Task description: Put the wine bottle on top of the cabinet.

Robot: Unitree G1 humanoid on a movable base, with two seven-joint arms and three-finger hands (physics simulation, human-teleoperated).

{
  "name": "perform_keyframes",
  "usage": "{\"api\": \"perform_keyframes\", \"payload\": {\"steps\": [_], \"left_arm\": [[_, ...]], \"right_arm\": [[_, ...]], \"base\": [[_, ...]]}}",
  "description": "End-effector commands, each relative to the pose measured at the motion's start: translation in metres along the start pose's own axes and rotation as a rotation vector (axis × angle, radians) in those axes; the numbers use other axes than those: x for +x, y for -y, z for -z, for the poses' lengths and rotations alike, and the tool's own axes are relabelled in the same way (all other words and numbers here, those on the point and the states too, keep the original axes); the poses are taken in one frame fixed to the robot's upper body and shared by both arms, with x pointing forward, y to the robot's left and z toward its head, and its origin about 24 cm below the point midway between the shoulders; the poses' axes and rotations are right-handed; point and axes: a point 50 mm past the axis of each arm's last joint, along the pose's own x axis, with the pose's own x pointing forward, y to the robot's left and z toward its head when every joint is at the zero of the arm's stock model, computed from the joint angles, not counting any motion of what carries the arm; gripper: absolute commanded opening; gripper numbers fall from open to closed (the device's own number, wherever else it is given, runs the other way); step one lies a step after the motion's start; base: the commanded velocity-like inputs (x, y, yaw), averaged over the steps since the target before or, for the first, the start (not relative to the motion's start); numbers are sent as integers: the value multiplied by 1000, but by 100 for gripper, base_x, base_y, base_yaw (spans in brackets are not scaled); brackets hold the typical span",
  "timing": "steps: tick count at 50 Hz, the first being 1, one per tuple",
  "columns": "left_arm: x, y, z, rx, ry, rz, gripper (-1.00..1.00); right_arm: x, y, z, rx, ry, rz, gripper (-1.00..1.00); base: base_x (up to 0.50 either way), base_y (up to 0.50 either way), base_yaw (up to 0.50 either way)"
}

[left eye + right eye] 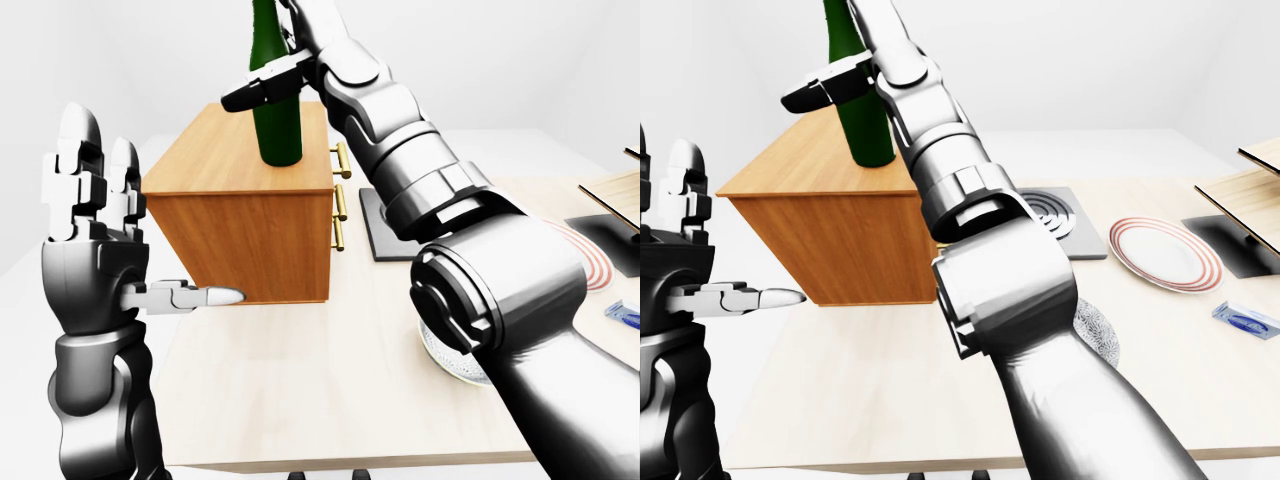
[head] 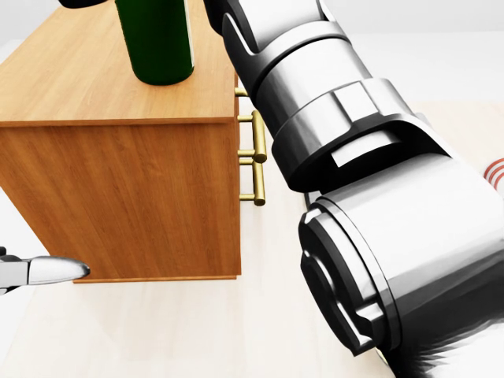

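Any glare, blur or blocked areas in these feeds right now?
No blur or glare; flat, even light. Head view: the right arm fills the right half, and the wine bottle is cropped at the top. Left-eye view: cabinet sharp. Right-eye view: the plate shows clearly.

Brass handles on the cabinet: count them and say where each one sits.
3 show: an upper handle, a middle handle and a lower handle, stacked on the cabinet's right-hand face in the left-eye view. The right arm may hide part of them.
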Motion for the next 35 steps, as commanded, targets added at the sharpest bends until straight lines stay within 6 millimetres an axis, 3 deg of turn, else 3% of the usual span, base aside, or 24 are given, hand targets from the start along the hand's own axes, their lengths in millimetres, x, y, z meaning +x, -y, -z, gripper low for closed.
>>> {"api": "perform_keyframes", "payload": {"steps": [1,35], "left_arm": [[0,-2,2,1,-7,-3,100],[0,5,-9,-8,42,8,100]], "right_arm": [[0,0,1,-5,-5,8,100],[0,3,-4,-15,19,-9,100]], "base": [[0,0,0],[0,0,0]]}}
